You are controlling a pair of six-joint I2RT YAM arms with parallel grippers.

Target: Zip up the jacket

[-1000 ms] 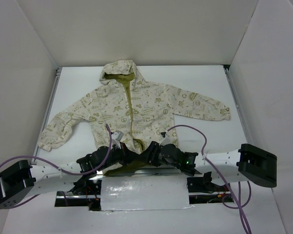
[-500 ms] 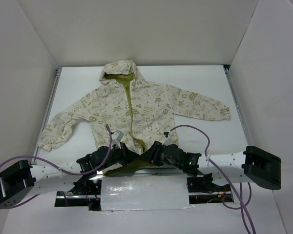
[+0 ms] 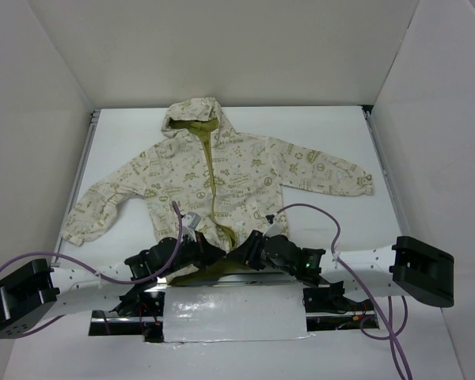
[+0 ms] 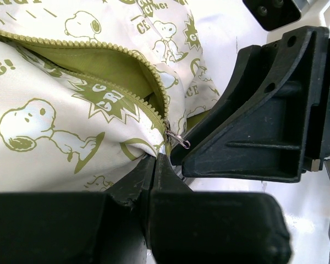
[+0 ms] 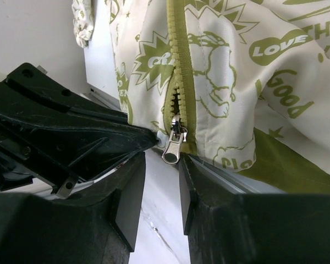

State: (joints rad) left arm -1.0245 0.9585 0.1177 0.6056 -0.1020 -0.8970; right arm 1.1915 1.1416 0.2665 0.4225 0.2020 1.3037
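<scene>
The jacket (image 3: pixel 222 178) lies flat on the white table, hood at the far end and sleeves spread, with its olive zipper (image 3: pixel 214 190) open down the front. My left gripper (image 3: pixel 206 249) is shut on the hem fabric just beside the zipper's lower end (image 4: pixel 155 159). My right gripper (image 3: pixel 244 249) is open at the same spot. In the right wrist view its fingers (image 5: pixel 162 165) stand either side of the silver zipper pull (image 5: pixel 173 147), without closing on it. The pull also shows in the left wrist view (image 4: pixel 177 141).
White walls enclose the table on three sides (image 3: pixel 55 119). Purple cables (image 3: pixel 324 218) loop over the near part of the table. A silver taped patch (image 3: pixel 233 317) and a metal rail lie at the near edge, under the arms.
My right arm has shifted slightly and its gripper has edged in toward the zipper's lower end. The left gripper and the jacket have stayed put.
</scene>
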